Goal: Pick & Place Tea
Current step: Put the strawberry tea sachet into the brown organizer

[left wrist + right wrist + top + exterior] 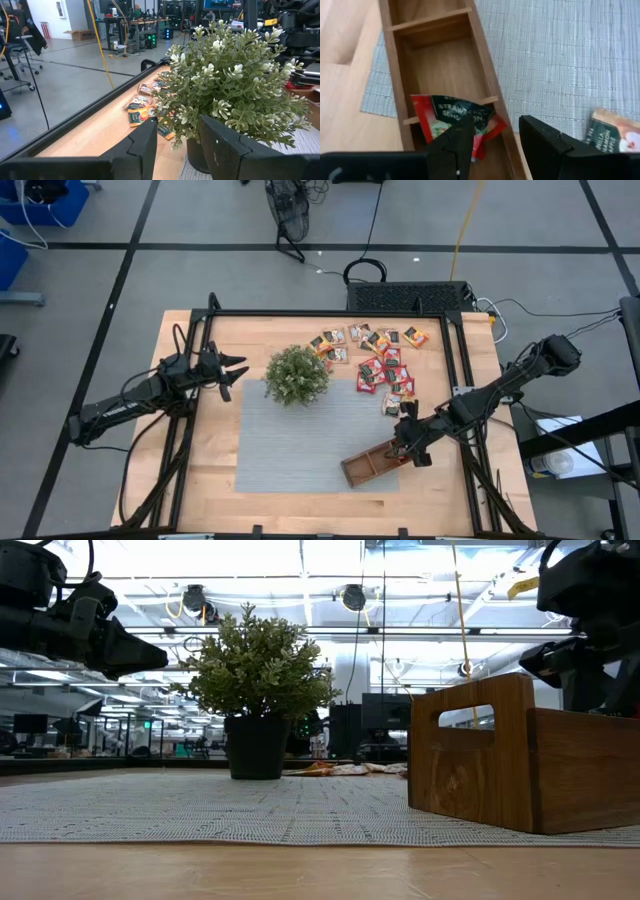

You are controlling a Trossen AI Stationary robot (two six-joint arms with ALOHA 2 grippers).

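Wooden table (200,480) first: you have a grey mat (300,450) across its middle, with the plant (297,374) on the mat's far left part. To the right of the plant, on the far right of the table, lies the tea (378,358), a loose scatter of red, orange and brown sachets running from the far edge toward the tray. The tray (368,464) sits at the mat's near right corner, angled.

Your right gripper (409,442) hangs over the tray's right end. Its wrist view shows the fingers (457,145) apart, and a red sachet (455,122) lying tilted in the end compartment, propped across the divider and not flat. Nothing is pinched between the fingers, so I judge this the release step of one placement. Another sachet (614,131) lies on the mat just beside the tray.

Your left gripper (228,370) waits just left of the plant, raised off the table, fingers apart and empty.

Next, you would lift the right gripper straight up clear of the tray wall, then travel far and slightly left to the pile. Pick a sachet at the pile's near edge, one that is not overlapped, so the fingers close on a single packet.
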